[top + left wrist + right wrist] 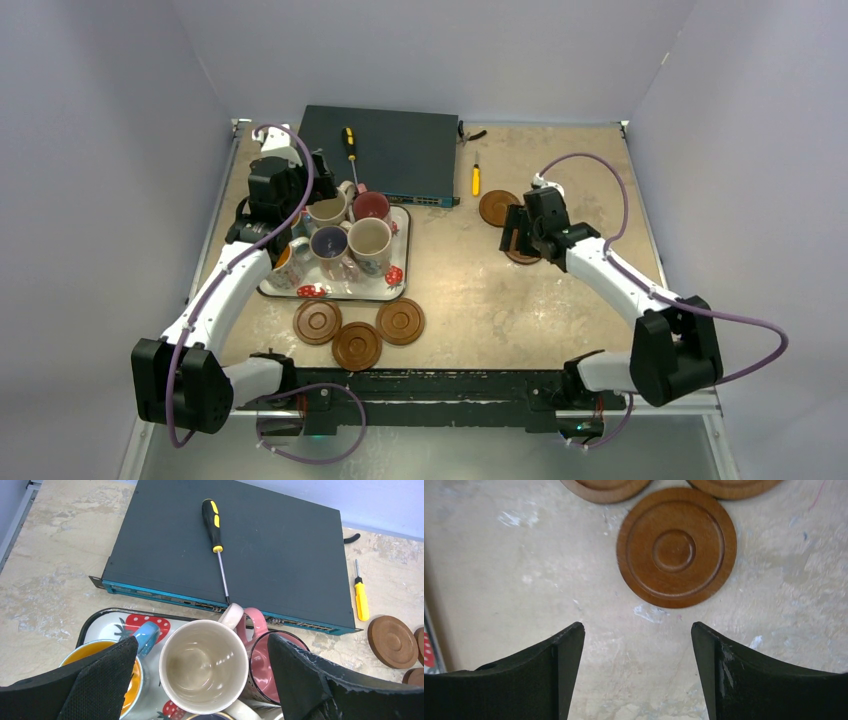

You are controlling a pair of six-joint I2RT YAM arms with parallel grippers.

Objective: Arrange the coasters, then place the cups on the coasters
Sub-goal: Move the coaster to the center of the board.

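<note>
Several cups stand on the strawberry tray point(398, 285): a cream one point(327, 211), a red-pink one point(371, 206), a purple-inside one point(329, 243), another cream one point(369, 240) and an orange-inside one point(285, 262). My left gripper point(202, 645) hangs open over the cream cup point(202, 690), one finger on each side, touching nothing. Beside it are the pink cup point(260, 667) and a blue-handled cup point(147, 632). Three coasters point(357, 346) lie in front of the tray. My right gripper point(637, 626) is open and empty over bare table, just short of a coaster point(676, 547). Another coaster point(498, 208) lies beyond it.
A dark flat box point(385, 150) sits at the back with a black-and-yellow screwdriver point(350, 150) on top. A small yellow screwdriver point(476, 180) lies to its right. Walls close in the table on three sides.
</note>
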